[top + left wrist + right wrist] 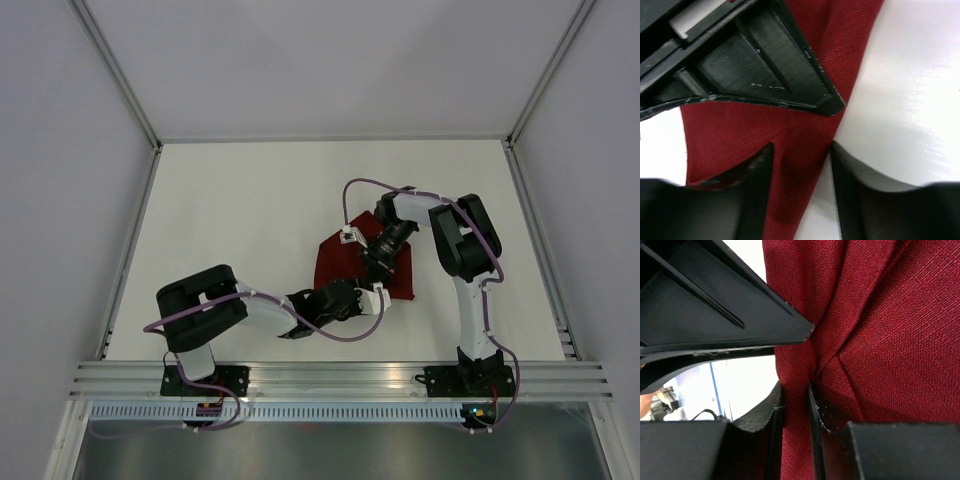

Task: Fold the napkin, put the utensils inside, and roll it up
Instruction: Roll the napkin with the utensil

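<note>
The dark red napkin [335,262] lies bunched on the white table, mid-right. My right gripper [375,270] reaches down onto its near right part. In the right wrist view it [796,390] is shut on a gathered fold of the napkin [890,340]. My left gripper [364,287] meets it from the near left. In the left wrist view it [802,150] is open, its jaws standing either side of a narrow strip of napkin [765,130] edge, with bare table in the gap. The two grippers nearly touch. The pale utensil is not in view.
The table [250,220] is walled by white panels with an aluminium frame [130,230]. A purple cable [352,190] loops over the napkin from the right arm. The arm bases stand on a rail [340,378] at the near edge.
</note>
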Controlling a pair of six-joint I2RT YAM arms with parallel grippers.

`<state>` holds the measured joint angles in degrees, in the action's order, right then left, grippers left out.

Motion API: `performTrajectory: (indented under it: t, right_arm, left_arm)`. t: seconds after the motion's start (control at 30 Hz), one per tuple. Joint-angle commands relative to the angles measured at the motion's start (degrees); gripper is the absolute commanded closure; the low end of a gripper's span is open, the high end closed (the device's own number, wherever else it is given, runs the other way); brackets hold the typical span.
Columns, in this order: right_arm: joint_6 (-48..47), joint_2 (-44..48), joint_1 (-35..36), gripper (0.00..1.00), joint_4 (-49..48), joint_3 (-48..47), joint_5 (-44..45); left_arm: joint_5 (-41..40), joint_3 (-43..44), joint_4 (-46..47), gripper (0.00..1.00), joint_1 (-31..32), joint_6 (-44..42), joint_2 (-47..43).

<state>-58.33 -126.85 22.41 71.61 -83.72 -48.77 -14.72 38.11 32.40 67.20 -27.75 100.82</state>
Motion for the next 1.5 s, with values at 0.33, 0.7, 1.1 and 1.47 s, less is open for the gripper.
performTrajectory:
  t: [0.33, 0.7, 1.1, 1.47]
  right_arm:
    - [-4.25, -4.99, -0.44, 0.77, -5.70, -0.04, 9.31]
    - [-0.14, 2.20, -1.93, 0.45, -7.97, 0.49, 7.64]
    - [12.44, 14.42, -10.45, 0.39, -16.85, 0.84, 6.50]
    - [9.64, 36.30, -15.21, 0.37, -27.39, 19.19, 6.58]
  left_arm:
    - [14.01, 6.54, -13.85, 0.90, -2.51, 1.46, 4.39]
    - [30.43, 13.56, -28.96, 0.98, -7.60, 8.14, 5.97]
    - [43.36, 20.60, -38.29, 0.98, -12.87, 13.24, 9.75]
    - [52.50, 27.63, -45.65, 0.98, -19.12, 19.57, 15.98]
